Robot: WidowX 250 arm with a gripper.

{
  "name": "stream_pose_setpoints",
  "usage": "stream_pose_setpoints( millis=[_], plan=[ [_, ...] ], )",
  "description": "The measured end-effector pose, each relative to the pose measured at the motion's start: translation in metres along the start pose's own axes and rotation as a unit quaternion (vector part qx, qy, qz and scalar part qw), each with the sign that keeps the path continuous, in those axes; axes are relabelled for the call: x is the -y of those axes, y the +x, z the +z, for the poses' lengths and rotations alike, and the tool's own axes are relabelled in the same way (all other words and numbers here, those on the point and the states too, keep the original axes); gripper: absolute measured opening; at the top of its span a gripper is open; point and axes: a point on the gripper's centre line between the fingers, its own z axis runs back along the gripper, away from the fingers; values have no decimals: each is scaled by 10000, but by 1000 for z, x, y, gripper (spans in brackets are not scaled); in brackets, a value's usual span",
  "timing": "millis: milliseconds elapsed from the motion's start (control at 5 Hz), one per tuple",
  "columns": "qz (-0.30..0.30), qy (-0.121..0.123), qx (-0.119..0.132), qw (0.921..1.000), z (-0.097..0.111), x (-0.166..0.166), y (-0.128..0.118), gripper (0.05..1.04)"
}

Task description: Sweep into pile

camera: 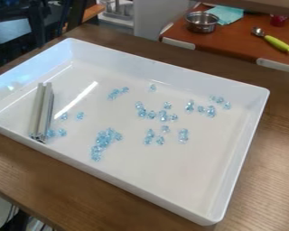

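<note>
Beads (103, 140) lie spread over the floor of 1 white, high-walled tray (171, 173), which sits on a brown wood-grained table (268, 180). Behind it, 1 reddish-brown surface (231, 48) holds 1 metal pot (202, 22), 1 turquoise cloth (227, 14) and 1 utensil (277, 43) with a green handle. The beads are pale blue, clear and glittery, in loose clumps, some near a grey bar (45, 108) at the tray's left. I cannot tell the gripper's state.
</note>
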Motion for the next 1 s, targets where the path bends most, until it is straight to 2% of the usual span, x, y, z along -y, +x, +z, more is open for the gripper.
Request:
stream_pose_setpoints(
  millis=[200, 400, 600, 800, 1000],
  plan=[
    [-16, 63, -213, 9998, -13, -2, -4, 999],
    [-494, -318, -198, 9981, -27, 2, -13, 999],
    [-577, -697, 108, 9958, -25, -1, -9, 999],
    [-732, -979, 285, 9921, -34, -4, -10, 999],
    [-748, -1055, 406, 9908, -39, -5, -8, 999]
  ],
)
